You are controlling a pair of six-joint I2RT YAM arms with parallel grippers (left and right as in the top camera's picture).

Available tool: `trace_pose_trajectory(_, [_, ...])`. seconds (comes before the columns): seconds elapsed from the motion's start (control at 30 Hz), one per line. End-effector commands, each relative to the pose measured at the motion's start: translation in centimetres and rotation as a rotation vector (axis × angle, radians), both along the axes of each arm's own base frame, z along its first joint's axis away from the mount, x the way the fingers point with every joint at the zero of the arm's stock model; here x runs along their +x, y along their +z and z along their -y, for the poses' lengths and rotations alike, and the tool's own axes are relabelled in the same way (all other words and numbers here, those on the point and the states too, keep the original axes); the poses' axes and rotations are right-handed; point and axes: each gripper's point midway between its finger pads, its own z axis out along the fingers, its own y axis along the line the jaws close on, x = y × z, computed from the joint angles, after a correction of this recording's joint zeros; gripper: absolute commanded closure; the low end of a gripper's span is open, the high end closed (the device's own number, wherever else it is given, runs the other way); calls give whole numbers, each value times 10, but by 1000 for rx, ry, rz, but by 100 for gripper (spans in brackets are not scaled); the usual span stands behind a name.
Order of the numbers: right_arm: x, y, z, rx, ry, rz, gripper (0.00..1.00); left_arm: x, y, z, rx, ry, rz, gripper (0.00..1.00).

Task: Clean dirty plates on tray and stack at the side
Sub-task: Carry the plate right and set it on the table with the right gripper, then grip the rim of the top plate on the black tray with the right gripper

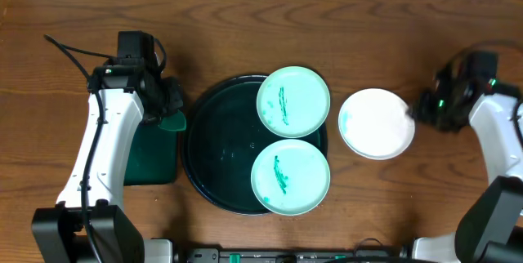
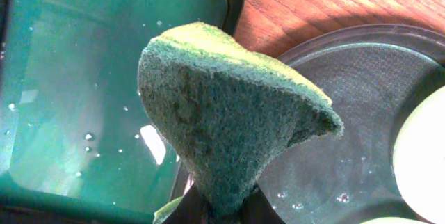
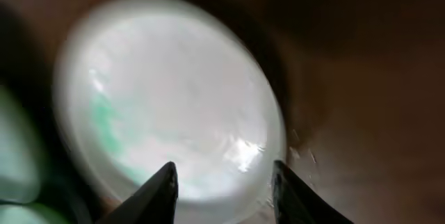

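Note:
The round dark tray (image 1: 211, 153) holds two mint plates with green smears, one at its upper right (image 1: 293, 102) and one at its lower right (image 1: 290, 178). The white plate (image 1: 377, 123) lies on the wood tabletop to the right of the tray, with a faint green tinge at its left edge. My left gripper (image 1: 167, 108) is shut on a green sponge (image 2: 229, 113) and holds it over the gap between the rectangular tray and the round tray (image 2: 348, 106). My right gripper (image 3: 224, 175) is open and empty, just above the right edge of the white plate (image 3: 174, 92). That view is blurred.
A small rectangular dark green tray (image 1: 151, 157) with water drops lies left of the round tray and shows in the left wrist view (image 2: 83, 78). A mint plate's rim (image 2: 424, 154) shows at that view's right edge. Wood tabletop (image 1: 343, 18) stretches behind.

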Motion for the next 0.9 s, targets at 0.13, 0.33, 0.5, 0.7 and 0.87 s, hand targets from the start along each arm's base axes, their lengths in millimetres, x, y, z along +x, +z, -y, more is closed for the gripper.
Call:
trace_pose_trajectory(0.13, [74, 80, -92, 9, 258, 270, 48, 2, 7, 0, 4, 5, 21, 93])
trace_pose_trajectory(0.33, [99, 53, -147, 26, 381, 220, 45, 1, 6, 0, 4, 5, 20, 93])
trace_pose_trajectory(0.5, [112, 21, -166, 32, 422, 168, 47, 1, 6, 0, 4, 5, 20, 93])
trace_pose_trajectory(0.7, [112, 1, -183, 24, 479, 149, 49, 1, 6, 0, 4, 5, 19, 93])
trace_pose_trajectory(0.87, [111, -14, -197, 7, 510, 132, 55, 1, 6, 0, 4, 5, 18, 93])
